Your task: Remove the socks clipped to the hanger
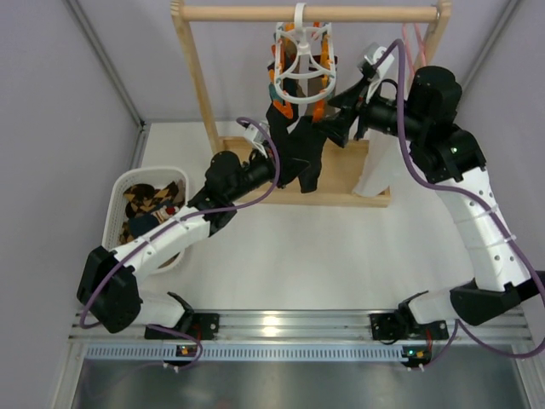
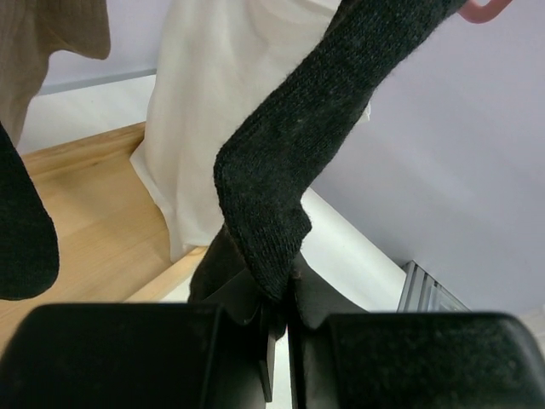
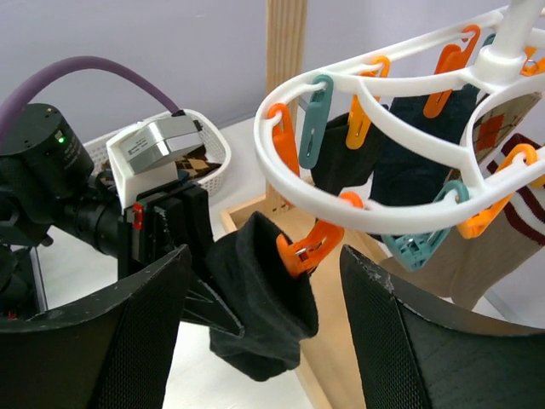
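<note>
A dark sock is pinched in the left fingers; an orange clothespin is flanked by the wide-spread right fingers.

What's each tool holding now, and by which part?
Left tool pinches the dark sock by its lower end. Right tool holds nothing: jaws open, either side of the orange clip on that sock.

Right gripper has the hanger ring just above it, left gripper and dark sock straight ahead. We see open table before the rack; behind the white garment is probably tight.
</note>
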